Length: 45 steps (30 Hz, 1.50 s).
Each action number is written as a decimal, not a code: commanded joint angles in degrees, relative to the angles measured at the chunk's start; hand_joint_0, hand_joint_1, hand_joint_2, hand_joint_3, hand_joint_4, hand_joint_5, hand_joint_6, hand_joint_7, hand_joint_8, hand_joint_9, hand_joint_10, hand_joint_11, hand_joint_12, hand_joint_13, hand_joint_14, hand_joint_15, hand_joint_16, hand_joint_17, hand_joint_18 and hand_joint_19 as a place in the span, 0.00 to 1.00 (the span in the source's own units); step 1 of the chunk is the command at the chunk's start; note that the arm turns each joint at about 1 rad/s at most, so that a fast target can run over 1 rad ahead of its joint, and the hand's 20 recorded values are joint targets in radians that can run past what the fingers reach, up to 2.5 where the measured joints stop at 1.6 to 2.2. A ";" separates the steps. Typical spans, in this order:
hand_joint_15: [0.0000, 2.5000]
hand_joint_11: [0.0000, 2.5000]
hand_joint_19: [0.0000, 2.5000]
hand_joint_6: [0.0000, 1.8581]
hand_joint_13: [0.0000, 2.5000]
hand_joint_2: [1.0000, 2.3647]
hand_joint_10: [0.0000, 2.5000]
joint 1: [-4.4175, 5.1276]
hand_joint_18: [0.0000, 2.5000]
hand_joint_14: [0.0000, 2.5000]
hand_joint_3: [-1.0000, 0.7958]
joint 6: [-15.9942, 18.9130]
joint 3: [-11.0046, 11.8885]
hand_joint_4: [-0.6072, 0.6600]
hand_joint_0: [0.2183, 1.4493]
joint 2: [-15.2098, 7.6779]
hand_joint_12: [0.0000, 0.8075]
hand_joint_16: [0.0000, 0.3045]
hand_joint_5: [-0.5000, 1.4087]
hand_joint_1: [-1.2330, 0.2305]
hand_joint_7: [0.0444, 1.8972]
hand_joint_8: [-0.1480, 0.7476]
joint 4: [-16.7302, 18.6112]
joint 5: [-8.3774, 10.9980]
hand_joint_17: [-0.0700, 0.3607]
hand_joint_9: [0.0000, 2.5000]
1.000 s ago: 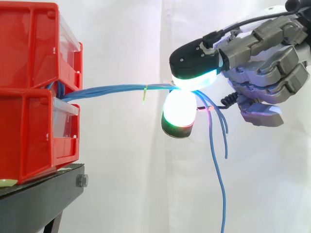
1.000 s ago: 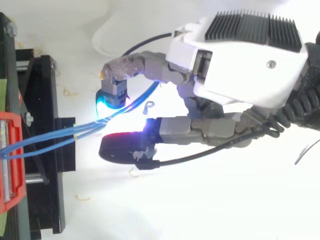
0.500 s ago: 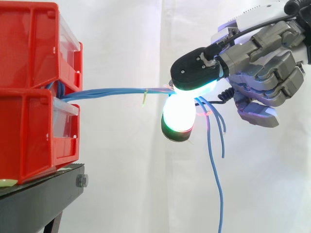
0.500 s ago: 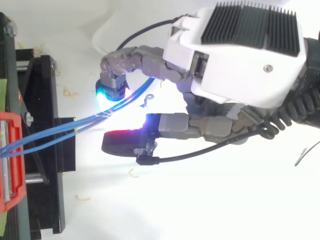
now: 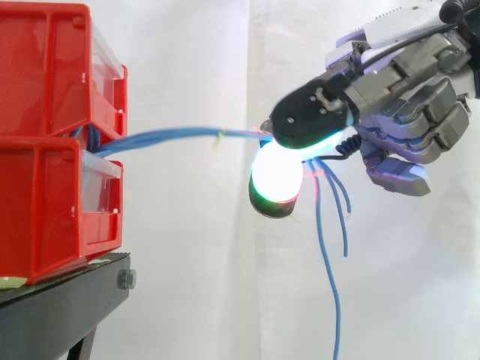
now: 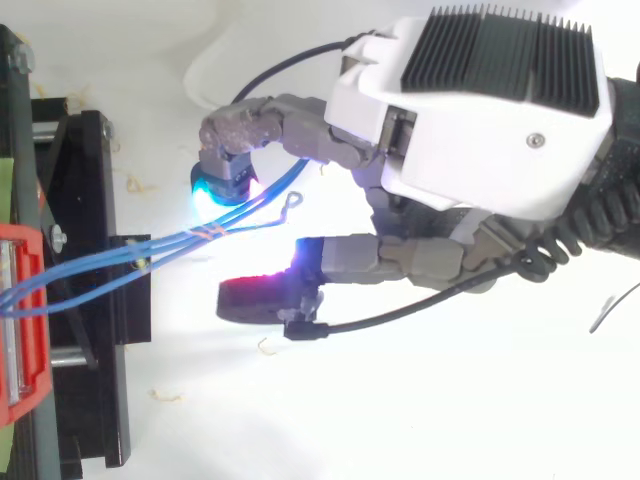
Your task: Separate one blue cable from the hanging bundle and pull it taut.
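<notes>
Blue cables (image 5: 172, 135), thin and smooth, stretched almost level from glossy red plastic bins (image 5: 45, 90) on the left, pinched between rounded glowing pads (image 5: 276, 176) of the grey jointed hand (image 5: 409, 105), loose ends dangling, matte black stand (image 5: 67, 307) beneath.

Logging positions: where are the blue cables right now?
In the side view, the blue cables span mid-frame from the red bins at left to the hand at right, then hang down below it.

Lab test rig: white curtain (image 5: 187, 262), red bins (image 5: 45, 75), blk stand (image 5: 67, 307).
</notes>
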 commanded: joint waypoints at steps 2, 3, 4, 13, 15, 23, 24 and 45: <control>0.69 0.73 0.33 0.27 0.90 0.00 0.01 0.03 0.62 0.00 0.28 0.00 -0.01 0.68 0.23 0.00 0.47 0.17 0.31 0.44 0.60 0.26 0.00 0.07 0.43 1.00; 0.68 0.73 0.32 0.27 0.90 0.00 0.01 0.03 0.63 0.00 0.28 0.00 -0.01 0.68 0.21 0.00 0.47 0.18 0.31 0.49 0.60 0.27 0.00 0.07 0.44 1.00; 0.68 0.73 0.32 0.27 0.90 0.00 0.01 0.03 0.64 0.00 0.28 0.09 -0.01 0.69 0.20 0.00 0.47 0.18 0.31 0.50 0.60 0.28 0.00 0.07 0.45 1.00; 0.68 0.75 0.33 0.27 0.92 0.00 0.01 0.03 0.63 0.00 0.28 0.26 -0.01 0.60 0.24 0.00 0.43 0.16 0.32 0.67 0.62 0.21 0.00 0.07 0.42 1.00; 0.68 0.76 0.33 0.27 0.93 0.00 0.01 -0.06 0.63 0.00 0.28 0.26 -0.01 0.56 0.27 0.00 0.40 0.14 0.33 0.70 0.63 0.13 0.00 0.07 0.39 1.00; 0.67 0.78 0.33 0.27 0.94 0.00 0.01 -0.06 0.62 0.01 0.28 0.00 -0.01 0.53 0.34 0.00 0.39 0.12 0.33 0.61 0.62 0.04 0.00 0.07 0.36 1.00; 0.67 0.79 0.33 0.27 0.94 0.00 0.01 -0.06 0.62 0.01 0.28 -0.09 -0.01 0.53 0.35 0.00 0.40 0.12 0.33 0.59 0.62 0.04 0.00 0.16 0.35 1.00; 0.65 0.77 0.32 0.27 0.93 0.00 0.01 -0.15 0.61 0.01 0.28 -3.51 -0.01 0.56 0.32 0.00 0.39 0.13 0.33 0.43 0.63 0.16 1.93 3.14 0.38 1.00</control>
